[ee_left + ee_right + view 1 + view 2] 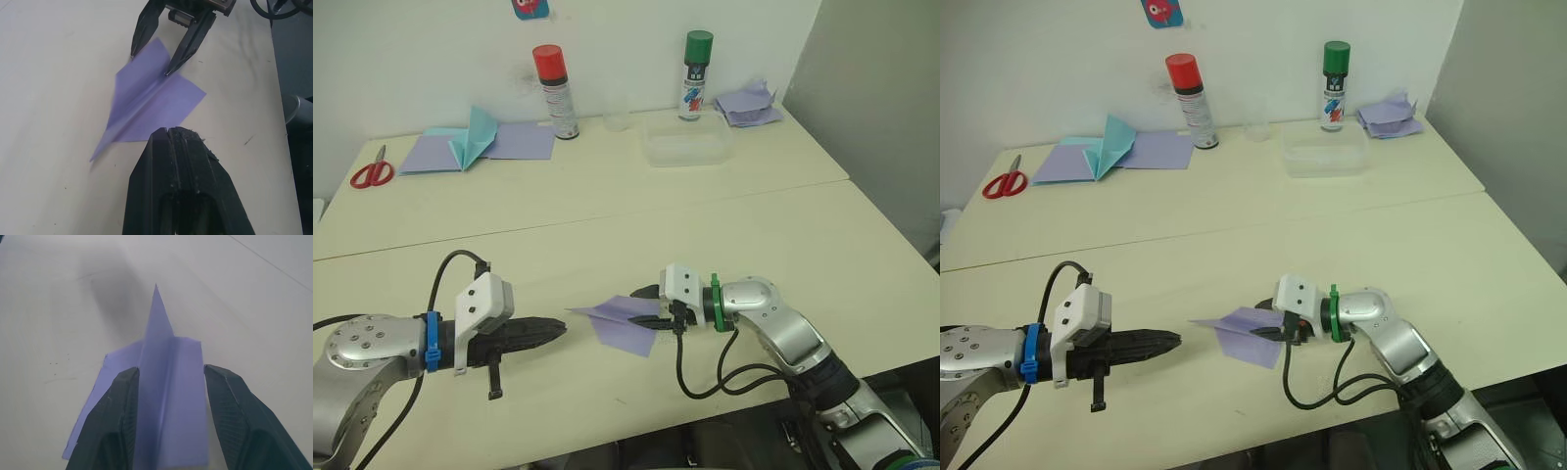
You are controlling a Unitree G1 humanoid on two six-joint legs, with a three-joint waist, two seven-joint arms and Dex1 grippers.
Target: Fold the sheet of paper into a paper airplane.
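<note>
Centrally, on the near half of the cream table (607, 211): one paper airplane (625, 319), pale lavender, pointed nose toward the robot's left, flat wings spread on the tabletop, centre ridge raised. Right gripper (649, 305): at the tail end of the airplane, black fingers (113, 426) spread apart, one above the near wing, the other just beyond the paper's far edge; contact with the paper cannot be told. Left gripper (558, 332): fingers pressed together, holding nothing, tip pointing at the airplane's nose from just beside it, not touching. Far half of the table, robot's left to right: red-handled scissors (373, 172); flat lavender sheets (519, 140) with a teal pointed paper shape (473, 136) lying on them; spray can with red cap (554, 90), upright; small clear cup (616, 117) by the wall; clear shallow plastic container (687, 146); spray can with green cap (695, 74), upright; heap of lavender sheets (748, 103) at the far right corner. A seam runs across the table between the far and near halves.
</note>
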